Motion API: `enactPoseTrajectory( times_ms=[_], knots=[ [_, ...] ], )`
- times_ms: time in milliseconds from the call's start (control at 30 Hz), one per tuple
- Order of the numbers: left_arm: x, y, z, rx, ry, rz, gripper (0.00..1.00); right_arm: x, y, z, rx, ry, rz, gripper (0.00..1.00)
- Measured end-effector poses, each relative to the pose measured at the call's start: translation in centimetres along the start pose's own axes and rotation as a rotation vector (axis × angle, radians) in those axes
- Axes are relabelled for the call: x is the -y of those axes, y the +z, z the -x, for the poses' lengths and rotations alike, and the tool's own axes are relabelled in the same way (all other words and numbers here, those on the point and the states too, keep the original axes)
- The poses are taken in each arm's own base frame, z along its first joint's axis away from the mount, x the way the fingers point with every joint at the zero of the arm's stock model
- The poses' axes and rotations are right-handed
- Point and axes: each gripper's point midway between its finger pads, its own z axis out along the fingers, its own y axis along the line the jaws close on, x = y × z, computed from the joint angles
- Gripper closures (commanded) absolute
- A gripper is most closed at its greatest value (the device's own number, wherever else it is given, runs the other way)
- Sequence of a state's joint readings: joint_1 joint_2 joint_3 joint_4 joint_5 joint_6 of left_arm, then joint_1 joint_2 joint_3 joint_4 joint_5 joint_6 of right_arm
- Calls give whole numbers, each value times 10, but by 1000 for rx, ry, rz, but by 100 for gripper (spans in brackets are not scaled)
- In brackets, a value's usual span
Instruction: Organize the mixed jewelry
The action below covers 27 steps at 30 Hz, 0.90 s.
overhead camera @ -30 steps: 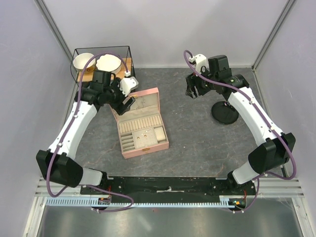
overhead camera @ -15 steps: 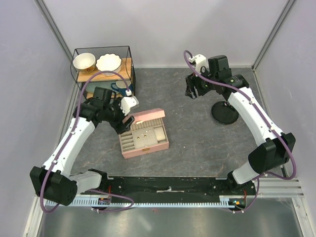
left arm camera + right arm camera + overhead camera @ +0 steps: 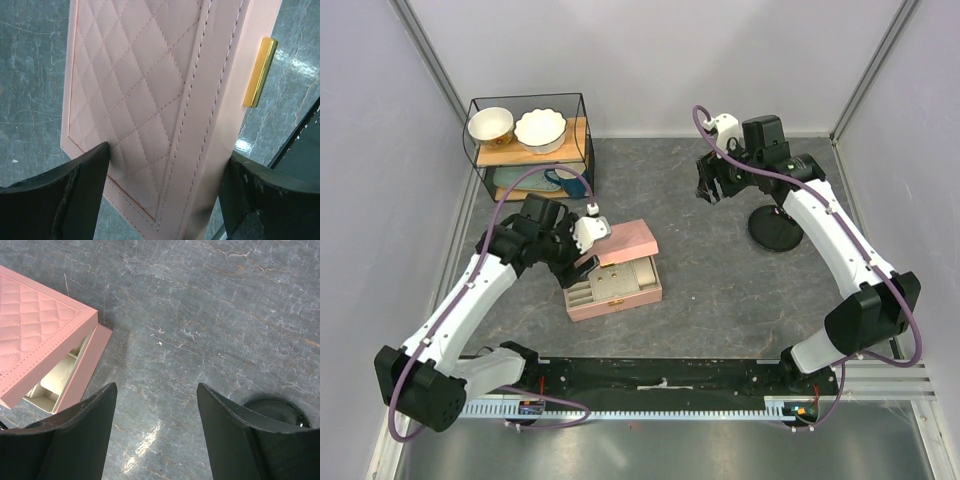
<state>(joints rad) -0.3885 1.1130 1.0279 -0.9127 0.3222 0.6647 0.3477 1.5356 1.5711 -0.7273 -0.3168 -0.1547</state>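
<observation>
We locate the pink box (image 3: 616, 290) on the desk (image 3: 720, 290), left of centre. Its quilted lid (image 3: 145, 95) is tilted partway down over the divided tray (image 3: 620, 284). The mixed jewelry cannot be resolved in any view. We judge that it lies in the tray compartments under the lid, and neither the chain nor the bead-sized pieces shows anywhere on the bare desk. The left end effector (image 3: 582, 243) sits directly over the lid with its fingers (image 3: 55, 195) spread wide. The lid's long axis passes between them, and the gold clasp (image 3: 260, 72) is on the edge toward the right finger. We cannot confirm whether the fingers touch the lid, and nothing is clamped. The right end effector (image 3: 712, 185) hangs above bare desk, well apart from the box and near the black disc stand (image 3: 775, 228). Its fingers are also apart with nothing between them. From the right wrist the box shows only at the left edge of the view. The box's long side runs roughly across the desk, with the opening facing the arm bases. The left arm is clearly nearer, so we judge that any further lid motion falls to it.
</observation>
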Motion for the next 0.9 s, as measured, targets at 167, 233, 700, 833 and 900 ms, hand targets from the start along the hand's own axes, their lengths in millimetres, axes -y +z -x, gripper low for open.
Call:
enactPoseTrajectory(
  times_ms=[167,233,700,833,900],
  knots=[
    [10,4,-6,-27,33,-9,10,-1,-2,-2,-2,1,0,27],
    [16,6,-10,-43,46,-22,9,-1,-2,-3,-1,0,0,27],
    [64,14,-42,-177,60,-198,1,-3,-7,-5,2,-1,0,26],
    [72,8,-41,-173,45,-223,1,-4,-10,-4,9,-3,-1,26],
    [73,5,-38,-168,37,-226,1,-4,-10,-4,10,-3,-1,26]
  ],
)
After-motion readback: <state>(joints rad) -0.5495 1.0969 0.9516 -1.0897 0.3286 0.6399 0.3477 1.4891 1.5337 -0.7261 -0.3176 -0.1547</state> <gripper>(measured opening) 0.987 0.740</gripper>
